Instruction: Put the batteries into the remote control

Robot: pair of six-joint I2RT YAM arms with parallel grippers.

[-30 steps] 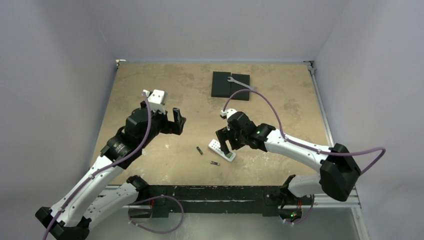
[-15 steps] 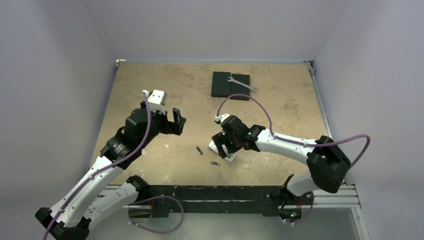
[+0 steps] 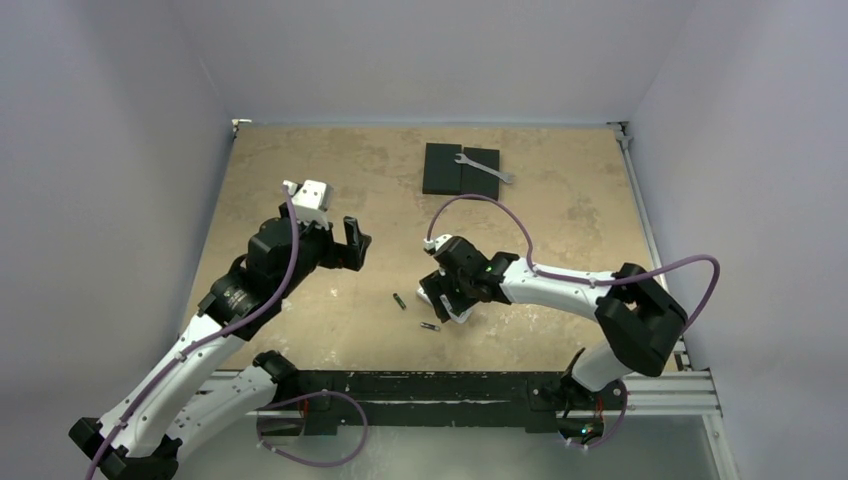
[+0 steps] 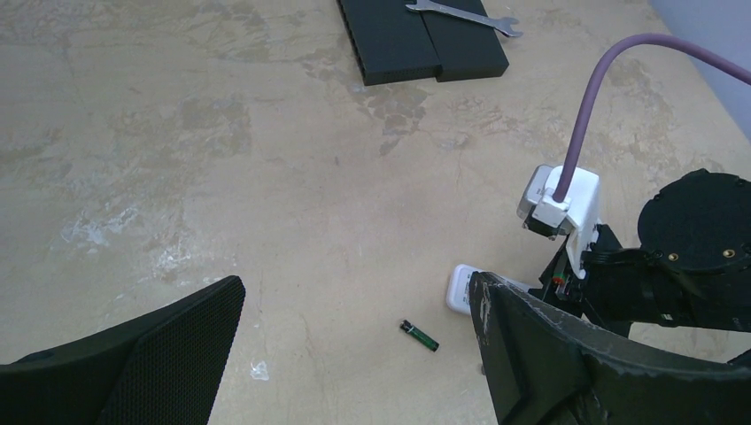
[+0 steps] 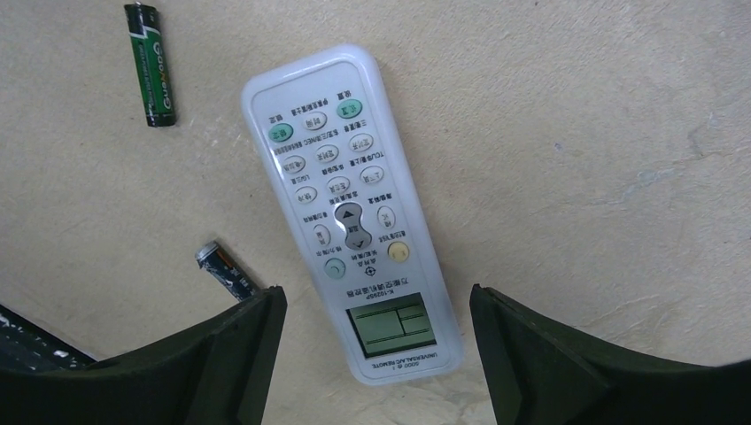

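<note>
The white remote control [image 5: 350, 212] lies face up on the table, buttons and display showing. My right gripper [image 5: 376, 301] hovers open just above it, one finger on each side of its display end, touching nothing. A green battery [image 5: 149, 64] lies beyond the remote's far corner. A second, darker battery [image 5: 226, 270] lies beside the remote, partly hidden by my finger. From above, the right gripper [image 3: 440, 296] covers most of the remote [image 3: 458, 315], with the batteries [image 3: 399, 301] [image 3: 430, 327] to its left. My left gripper [image 3: 353, 243] hangs open and empty, farther left.
Two flat black blocks [image 3: 460, 170] lie side by side at the back, a silver wrench [image 3: 487, 168] across them. In the left wrist view the green battery [image 4: 419, 336] lies between my fingers' lines, and the right wrist [image 4: 567, 199] stands close on the right.
My right arm has moved down and a little nearer, bringing its open gripper over the remote. The left arm has stayed still. The batteries and remote have not moved.
</note>
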